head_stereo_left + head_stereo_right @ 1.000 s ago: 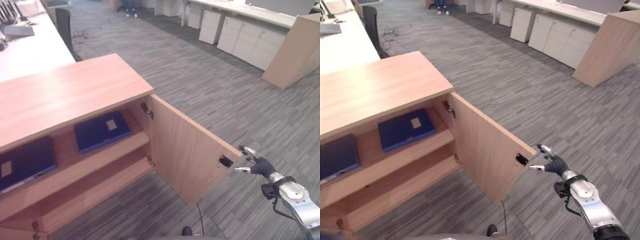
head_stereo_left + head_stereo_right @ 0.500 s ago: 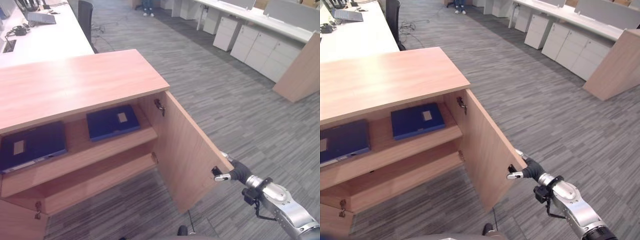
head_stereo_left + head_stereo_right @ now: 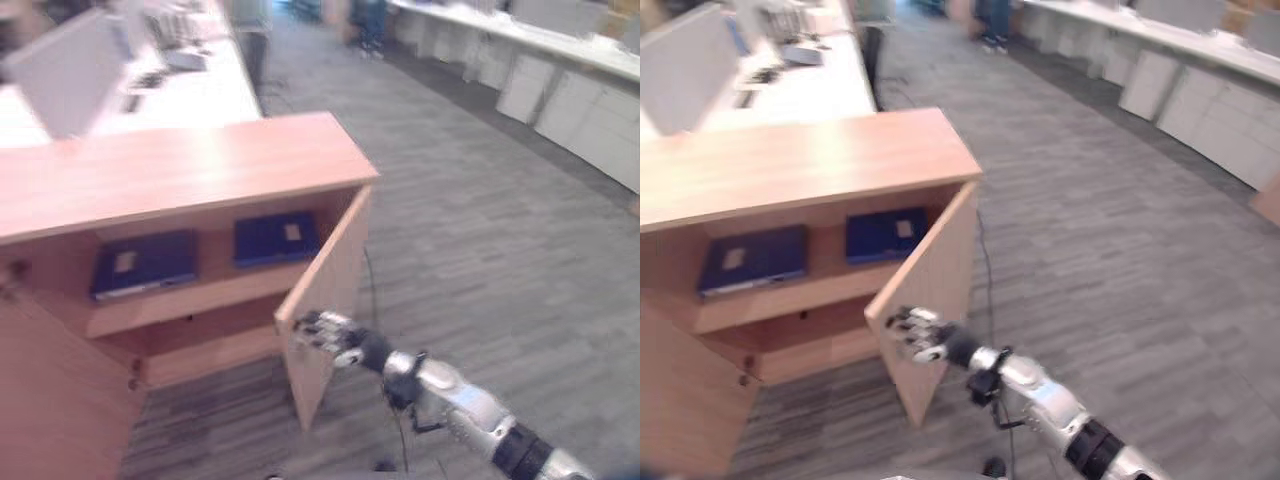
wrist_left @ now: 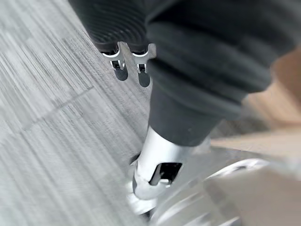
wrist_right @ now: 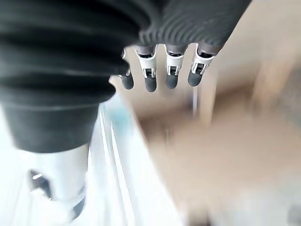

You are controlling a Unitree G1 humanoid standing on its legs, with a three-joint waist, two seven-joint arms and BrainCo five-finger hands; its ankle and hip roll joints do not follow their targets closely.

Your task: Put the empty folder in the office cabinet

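right hand (image 3: 915, 335) at door (image 3: 925, 290) free edge, fingers open, holding nothing | folders (image 3: 883, 235) already shelved beyond | door swings shut next, probably

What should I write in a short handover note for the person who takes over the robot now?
Right hand: open, fingers against the free edge of the right cabinet door, which stands partly open.
Left hand: idle, hanging over the carpet, holding nothing.
Two blue folders lie flat on the upper shelf of the wooden office cabinet.
Done: a folder is stored.
Left: apparently to close the right door; the left door is open too.
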